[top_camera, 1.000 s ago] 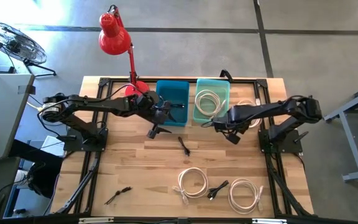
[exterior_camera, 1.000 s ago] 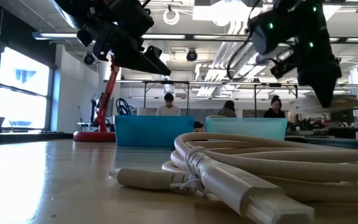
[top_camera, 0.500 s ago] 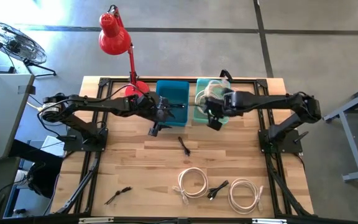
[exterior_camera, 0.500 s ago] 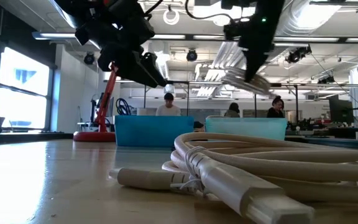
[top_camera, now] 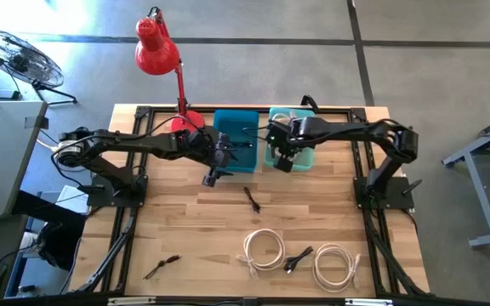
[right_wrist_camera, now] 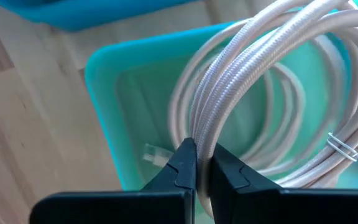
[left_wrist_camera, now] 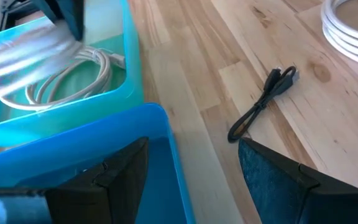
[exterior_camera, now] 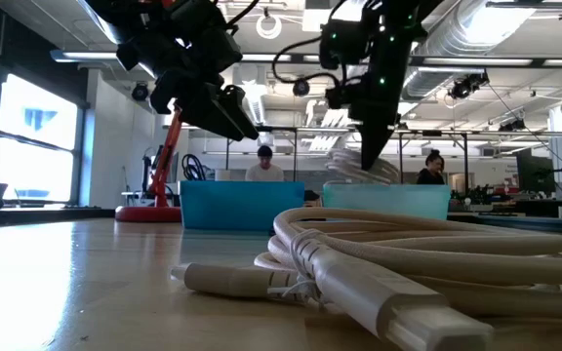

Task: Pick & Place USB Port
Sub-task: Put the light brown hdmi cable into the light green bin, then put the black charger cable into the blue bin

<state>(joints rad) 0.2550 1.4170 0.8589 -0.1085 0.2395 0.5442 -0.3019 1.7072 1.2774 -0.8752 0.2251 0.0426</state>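
1. Over the translucent teal plastic bin (top_camera: 307, 155) at the far edge of the pale wooden surface (top_camera: 185, 229), hung with the right fingers (right_wrist_camera: 182, 167) clenched on a cream braided cable coil (right_wrist_camera: 229, 81), pinching several strands at once.
2. Judged mid-placement: held coil above the bin's mouth, not yet let go, with a second cream coil (left_wrist_camera: 73, 81) already lying on the bin floor.
3. Best done by centring the loops inside the walls, then lowering before any release. Looked springy enough to catch on the rim or flop out if dropped from height.
4. Waited with the left fingers (left_wrist_camera: 117, 174) spread and grasping nothing, just over the near wall of the opaque blue plastic bin (top_camera: 235, 127) beside the teal one.
5. Noted the textures:
   - woven matte sheath in stiff round loops, bound by a thin wire twist
   - smooth glossy bin walls with rounded corners
   - planked wood grain underneath
6. Left lying near the bins: a thin black short cable (top_camera: 251, 199), bent and limp. Well apart, two more cream coils (top_camera: 264, 249) at the near edge.
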